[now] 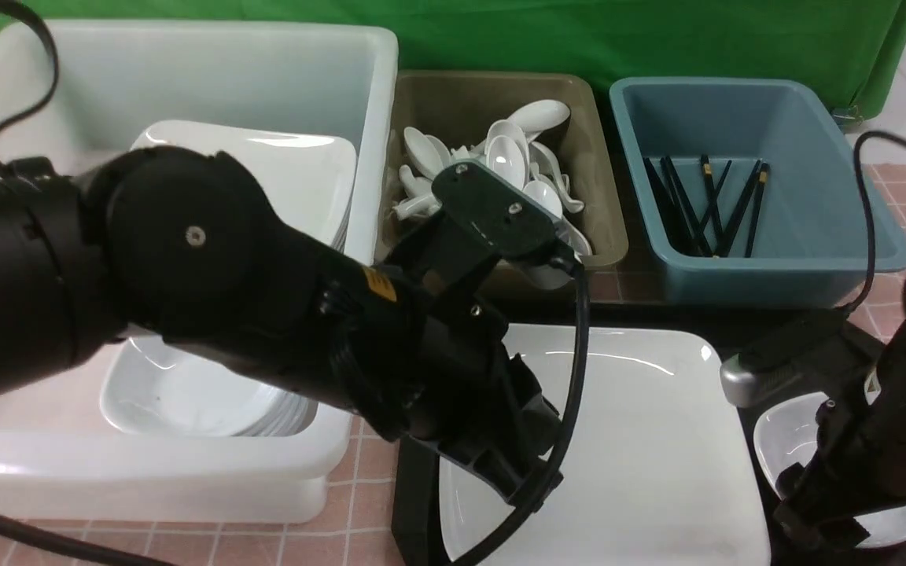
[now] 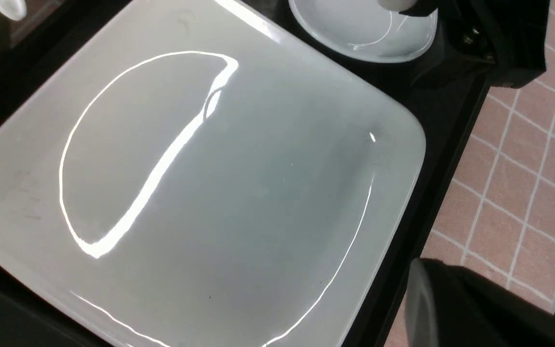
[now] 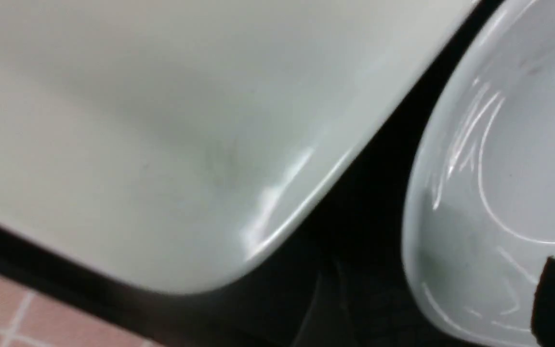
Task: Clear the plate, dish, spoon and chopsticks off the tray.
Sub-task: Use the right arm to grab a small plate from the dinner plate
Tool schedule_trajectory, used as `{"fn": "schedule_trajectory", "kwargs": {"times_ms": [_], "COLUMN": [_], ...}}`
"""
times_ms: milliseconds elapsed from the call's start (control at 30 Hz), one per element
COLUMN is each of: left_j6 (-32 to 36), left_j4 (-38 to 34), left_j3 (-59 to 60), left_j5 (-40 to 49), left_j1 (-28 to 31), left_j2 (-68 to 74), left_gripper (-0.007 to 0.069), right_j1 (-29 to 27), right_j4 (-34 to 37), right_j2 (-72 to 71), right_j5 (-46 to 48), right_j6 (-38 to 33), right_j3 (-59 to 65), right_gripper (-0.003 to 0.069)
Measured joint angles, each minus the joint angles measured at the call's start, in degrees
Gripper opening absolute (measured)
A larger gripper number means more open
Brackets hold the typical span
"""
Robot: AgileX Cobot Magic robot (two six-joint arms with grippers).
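Nearest the lens, the left arm (image 1: 264,275) cuts across the front view, hiding part of the white tub (image 1: 146,472) and a corner of the plate (image 1: 657,440). Its tool, the left tool (image 1: 535,487), is closed over the plate's near-left part. The plate lies flat on the tray (image 1: 418,503), with the dish (image 1: 783,432) just beside it on the right. Over that dish the right tool (image 1: 815,515) reaches down, jaws apart. Stacked plates (image 1: 264,173) and small dishes (image 1: 185,393) sit in the white tub; spoons (image 1: 506,161) fill the olive tub (image 1: 606,173) and chopsticks (image 1: 760,204) the blue tub (image 1: 760,283). No loose spoon or chopsticks show on the visible tray, so I judge those two done and the dish in hand.

From the left wrist, the plate fills most of the view, with tiled counter beyond the tray rim.

On the right wrist, one finger is inside the dish and the other outside it, spread wide astride the wall. Next, I'd say, those jaws should close on the wall and lift. The white tub is across the plate, and the left arm stands in the way; the slick glaze could slip.
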Motion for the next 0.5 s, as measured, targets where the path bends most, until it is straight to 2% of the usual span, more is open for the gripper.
{"fn": "schedule_trajectory", "kwargs": {"times_ms": [333, 400, 500], "left_j6": [0.1, -0.1, -1.0], "left_j4": [0.0, 0.8, 2.4], "left_j3": [0.0, 0.0, 0.0], "left_j5": [-1.0, -1.0, -1.2], "left_j1": [0.0, 0.0, 0.0], "left_j2": [0.8, 0.8, 0.8], "left_gripper": [-0.0002, -0.0002, -0.0002], "right_j1": [0.0, 0.0, 0.2], "right_j4": [-3.5, -3.7, -3.9], "right_j2": [7.8, 7.8, 7.7], "right_j5": [-5.2, -5.3, -5.0], "right_j6": [3.5, 3.8, 3.6], "right_j3": [0.0, 0.0, -0.5], "right_gripper": [0.0563, 0.05, 0.0304]}}
